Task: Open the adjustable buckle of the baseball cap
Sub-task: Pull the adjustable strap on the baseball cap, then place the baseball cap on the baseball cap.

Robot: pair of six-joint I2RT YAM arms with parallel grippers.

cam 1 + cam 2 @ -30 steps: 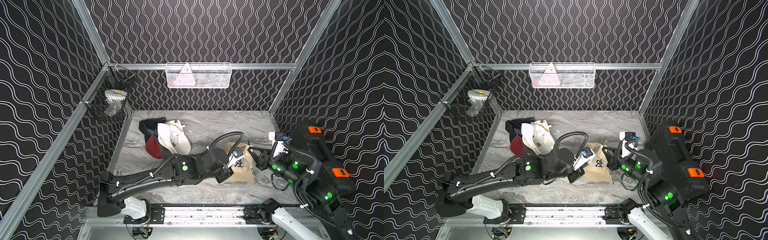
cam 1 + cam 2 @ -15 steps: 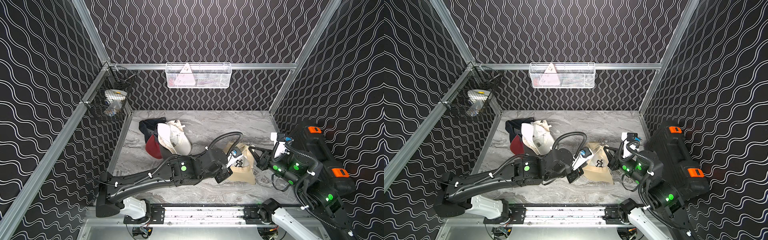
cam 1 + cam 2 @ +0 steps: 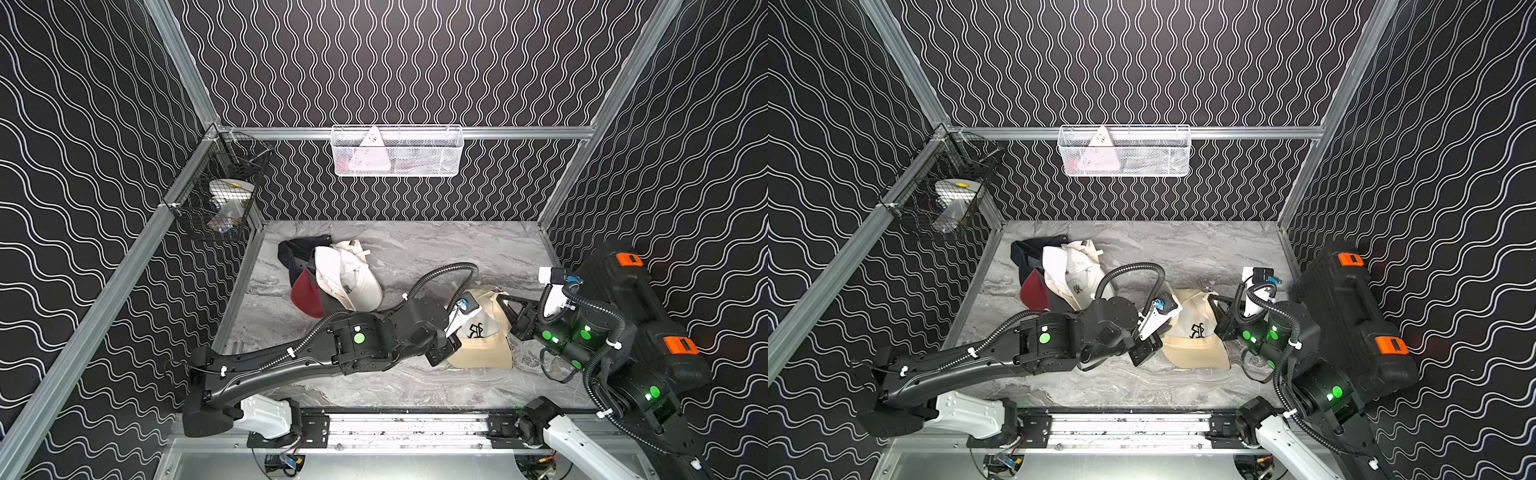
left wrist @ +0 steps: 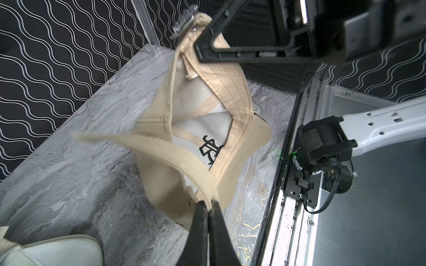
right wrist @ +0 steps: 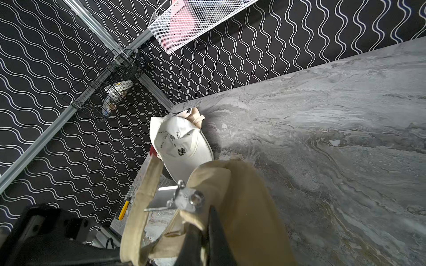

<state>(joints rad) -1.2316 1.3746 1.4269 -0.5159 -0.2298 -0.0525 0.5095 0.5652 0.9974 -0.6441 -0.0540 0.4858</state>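
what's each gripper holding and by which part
Both hold the tan cap: left gripper pinches its strap band; right gripper pinches fabric beside the metal buckle.

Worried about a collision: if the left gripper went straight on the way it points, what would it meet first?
The tan cap: the left gripper is shut on its band. Past the fabric, probably the right gripper, though depth is unclear.

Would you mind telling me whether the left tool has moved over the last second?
Yes, slightly. In both top views the left tool, shut on the tan cap, has drawn toward the robot's left, away from the case.
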